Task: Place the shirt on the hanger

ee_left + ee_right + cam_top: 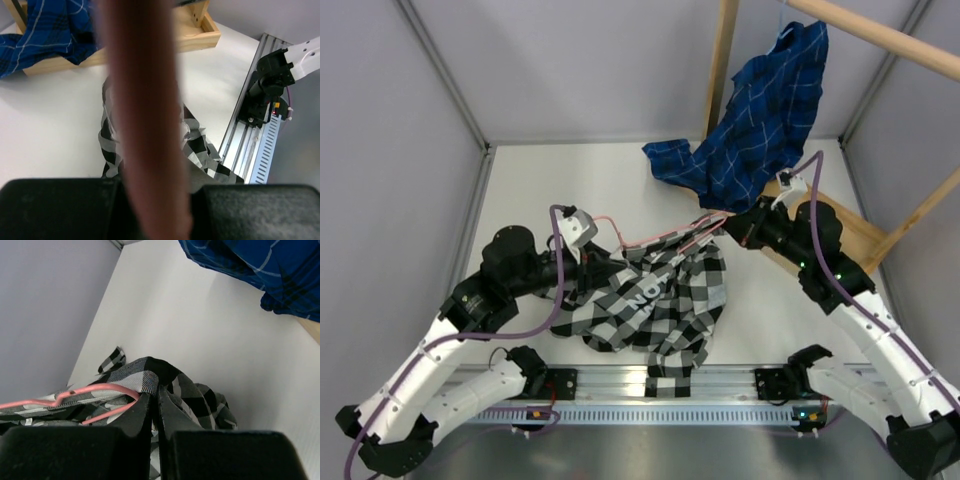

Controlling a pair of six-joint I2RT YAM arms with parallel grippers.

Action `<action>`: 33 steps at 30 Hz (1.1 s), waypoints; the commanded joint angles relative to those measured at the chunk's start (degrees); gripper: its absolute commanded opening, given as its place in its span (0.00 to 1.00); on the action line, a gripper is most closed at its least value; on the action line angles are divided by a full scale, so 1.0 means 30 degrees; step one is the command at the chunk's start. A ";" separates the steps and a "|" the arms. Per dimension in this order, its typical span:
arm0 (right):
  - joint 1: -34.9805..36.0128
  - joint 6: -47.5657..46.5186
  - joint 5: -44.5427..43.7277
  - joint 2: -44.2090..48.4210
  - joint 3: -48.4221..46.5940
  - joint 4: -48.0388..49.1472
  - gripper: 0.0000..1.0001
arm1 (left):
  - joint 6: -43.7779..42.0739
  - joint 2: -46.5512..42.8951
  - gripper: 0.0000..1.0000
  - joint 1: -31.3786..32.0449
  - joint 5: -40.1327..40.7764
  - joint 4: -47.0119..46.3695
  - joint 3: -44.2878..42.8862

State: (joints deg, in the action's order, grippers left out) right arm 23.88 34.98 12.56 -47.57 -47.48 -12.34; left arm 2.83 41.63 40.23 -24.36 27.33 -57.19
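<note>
The black-and-white check shirt hangs bunched over the table between my arms, its white lettering facing up. The pink wire hanger spans from my left gripper to my right gripper, above the shirt's far edge. In the left wrist view the hanger is a thick blurred pink bar clamped in my left gripper, with the shirt below. In the right wrist view my right gripper is shut on a fold of the shirt, right beside the hanger's rounded end.
A blue plaid shirt hangs from a wooden rod at the back right and drapes onto the table. The rod's wooden base frame lies under my right arm. A metal rail runs along the near edge. Grey walls enclose the table.
</note>
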 commanded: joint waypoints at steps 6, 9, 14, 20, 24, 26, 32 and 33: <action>-0.0665 -0.4945 -0.3593 -0.3533 -0.6075 -0.4847 0.00 | -0.0446 0.1181 0.00 0.0708 0.1701 0.2139 0.0050; -0.0256 -0.6294 -0.5084 -0.5232 -0.8185 -0.6810 0.00 | -0.0650 0.2523 0.00 0.2081 0.3777 0.2810 -0.0534; 0.2577 -0.7382 -0.7960 -0.7022 -1.0477 -0.8628 0.00 | -0.0622 0.4696 0.00 0.5161 0.7881 0.3720 -0.2350; 0.4403 -0.6220 -0.5139 -0.7174 -1.0316 -0.7524 0.00 | 0.0928 0.7332 0.00 0.6366 1.1891 0.3519 -0.5514; 0.5017 -0.3288 -0.4303 -0.3691 -0.6328 -0.3365 0.00 | 0.2688 0.8651 0.00 0.5374 1.4830 0.2317 -0.6891; 0.5542 -0.1507 -0.3340 -0.1873 -0.3818 -0.1140 0.00 | 0.3390 0.9469 0.00 0.3247 1.2069 0.1559 -0.7946; 0.6863 0.2807 -0.2900 0.1472 0.2634 0.5806 0.00 | 0.5063 0.8860 0.00 -0.0780 0.2194 -0.4034 -0.7278; 0.6952 0.2783 -0.2665 0.1211 0.2876 0.6218 0.00 | 0.5033 0.8627 0.00 -0.0811 0.1158 -0.5550 -0.7101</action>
State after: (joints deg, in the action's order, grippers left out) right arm 42.89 35.55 0.47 -44.03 -42.52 -9.34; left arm 14.72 70.54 38.89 -5.23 28.53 -78.59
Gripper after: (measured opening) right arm 0.009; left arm 0.164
